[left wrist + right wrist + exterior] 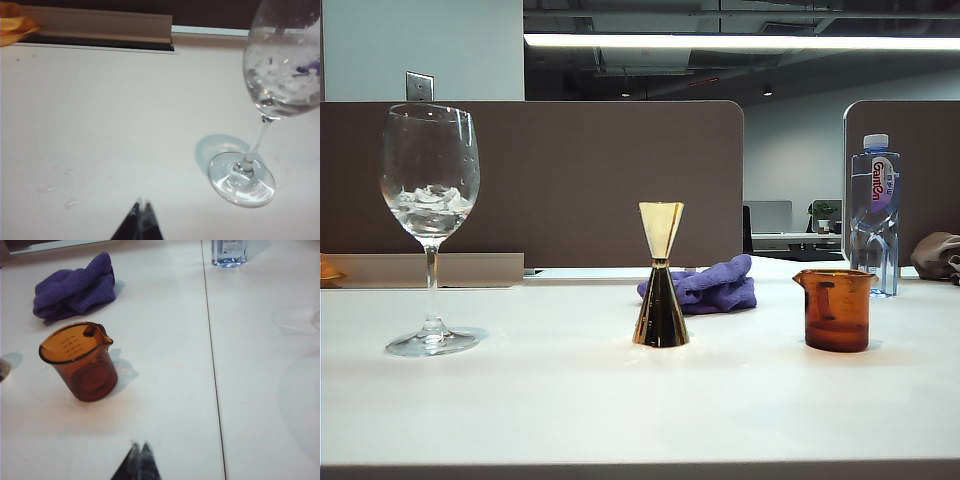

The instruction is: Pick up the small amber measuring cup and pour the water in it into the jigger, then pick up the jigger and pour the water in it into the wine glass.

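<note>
White matte table (pixel 570 400). Front row: stemmed clear wine glass (pixel 430 215) left, gold hourglass jigger (pixel 661 276) centre, translucent amber measuring cup (pixel 836 309) right. Behind: crumpled purple cloth (pixel 712 285), plastic water bottle (pixel 874 212), brown partitions (pixel 570 180). Left gripper (pixel 141 204) and right gripper (pixel 139 446) raised, fingertips together, empty.

The small amber measuring cup (pixel 79 361) stands upright on the white table (pixel 165 390). A purple cloth (pixel 75 289) lies near it; the right gripper (pixel 138 456) hangs above the table, tips together

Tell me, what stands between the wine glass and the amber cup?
The jigger stands between the wine glass and the amber cup, shown in the exterior view.
</note>
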